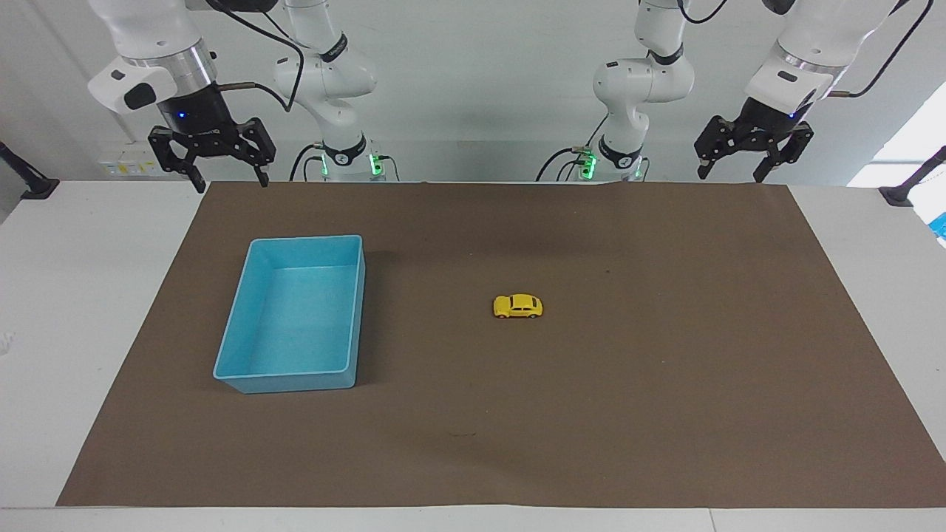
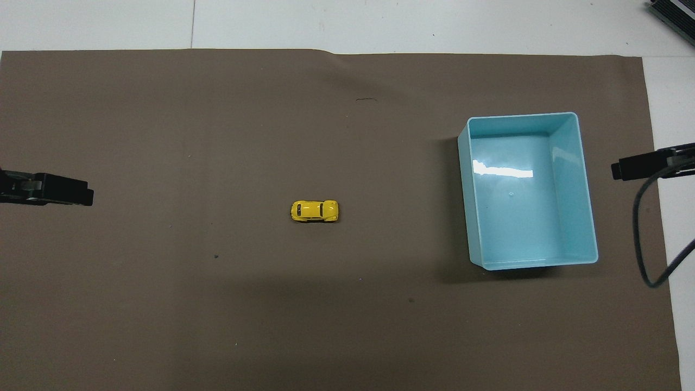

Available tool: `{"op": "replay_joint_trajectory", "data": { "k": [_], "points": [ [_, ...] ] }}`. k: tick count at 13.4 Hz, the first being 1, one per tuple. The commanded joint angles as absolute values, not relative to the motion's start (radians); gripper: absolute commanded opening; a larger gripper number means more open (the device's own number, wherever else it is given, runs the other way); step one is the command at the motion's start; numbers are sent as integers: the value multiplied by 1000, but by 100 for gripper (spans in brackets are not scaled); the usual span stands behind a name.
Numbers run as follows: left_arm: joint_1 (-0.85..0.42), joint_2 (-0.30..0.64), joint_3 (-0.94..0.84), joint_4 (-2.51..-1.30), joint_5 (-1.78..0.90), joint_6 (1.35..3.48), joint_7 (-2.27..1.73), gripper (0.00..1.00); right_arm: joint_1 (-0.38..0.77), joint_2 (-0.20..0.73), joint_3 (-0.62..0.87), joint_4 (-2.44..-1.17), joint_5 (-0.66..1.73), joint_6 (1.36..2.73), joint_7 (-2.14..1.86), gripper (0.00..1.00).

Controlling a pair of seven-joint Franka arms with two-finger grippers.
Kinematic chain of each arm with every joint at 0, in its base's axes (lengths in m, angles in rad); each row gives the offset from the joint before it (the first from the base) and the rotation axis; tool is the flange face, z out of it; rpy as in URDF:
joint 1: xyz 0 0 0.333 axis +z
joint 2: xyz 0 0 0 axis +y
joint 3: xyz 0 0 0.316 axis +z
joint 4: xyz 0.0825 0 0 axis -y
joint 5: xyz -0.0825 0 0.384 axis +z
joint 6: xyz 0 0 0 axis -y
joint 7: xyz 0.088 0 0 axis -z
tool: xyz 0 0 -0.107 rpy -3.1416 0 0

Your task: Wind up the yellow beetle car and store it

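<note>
The yellow beetle car [image 1: 518, 306] [image 2: 314, 210] stands on its wheels near the middle of the brown mat, touched by nothing. Toward the right arm's end of the table sits an empty blue bin [image 1: 260, 375] [image 2: 474, 190]. My left gripper [image 1: 751, 174] hangs open in the air over the mat, at the left arm's end, well away from the car. At the other end of the mat my right gripper [image 1: 230, 181] also hangs open, holding nothing. In the overhead view only a fingertip of each shows at the side edges.
The brown mat [image 1: 628, 384] covers most of the white table [image 1: 66, 295]. A black cable [image 2: 643, 239] loops down beside the bin at the right arm's end. A dark clamp [image 1: 909, 185] sits on the table at the left arm's end.
</note>
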State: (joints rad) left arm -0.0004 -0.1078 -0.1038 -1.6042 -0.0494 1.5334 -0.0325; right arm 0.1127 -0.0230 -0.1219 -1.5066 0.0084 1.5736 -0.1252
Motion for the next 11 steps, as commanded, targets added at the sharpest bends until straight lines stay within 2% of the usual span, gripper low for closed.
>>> {"op": "replay_joint_trajectory", "data": {
  "k": [1,11],
  "points": [
    [-17,-106,-97,-1629,-60,1572,-128,100,110,-29,-120,-1506,0,1566,-107,100],
    [-106,-69,-98,-1640,-67,1641,-673,100,110,-29,-120,-1506,0,1566,-109,100]
  ]
}}
